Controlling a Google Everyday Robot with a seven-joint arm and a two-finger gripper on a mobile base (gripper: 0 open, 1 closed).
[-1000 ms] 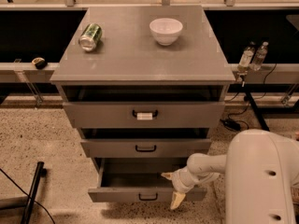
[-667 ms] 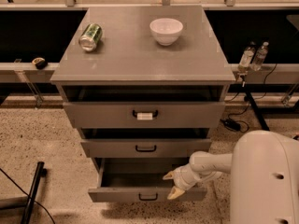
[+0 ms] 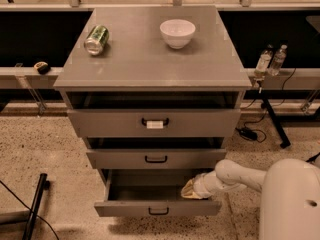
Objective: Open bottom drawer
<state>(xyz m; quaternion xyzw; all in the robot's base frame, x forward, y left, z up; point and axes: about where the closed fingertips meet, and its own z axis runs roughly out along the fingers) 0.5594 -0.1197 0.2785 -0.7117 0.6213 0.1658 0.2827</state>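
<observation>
The bottom drawer (image 3: 125, 208) of the grey three-drawer cabinet is pulled out, its inside showing empty. Its flat grey front carries a small black loop handle (image 3: 158, 212). My gripper (image 3: 189, 190), on the white arm coming from the lower right, reaches into the right part of the open drawer, just behind the front panel. The middle drawer (image 3: 156, 159) and the top drawer (image 3: 154, 123), which has a white label on its handle, stand slightly out.
On the cabinet top (image 3: 150, 59) lie a green can (image 3: 96, 39) on its side and a white bowl (image 3: 177, 33). Two bottles (image 3: 270, 60) stand on a ledge at right. A black pole (image 3: 34, 204) leans at lower left. My white body (image 3: 290, 204) fills the lower right.
My gripper has moved back, from the drawer's front right corner to inside the open drawer. The drawer stands about as far out as before.
</observation>
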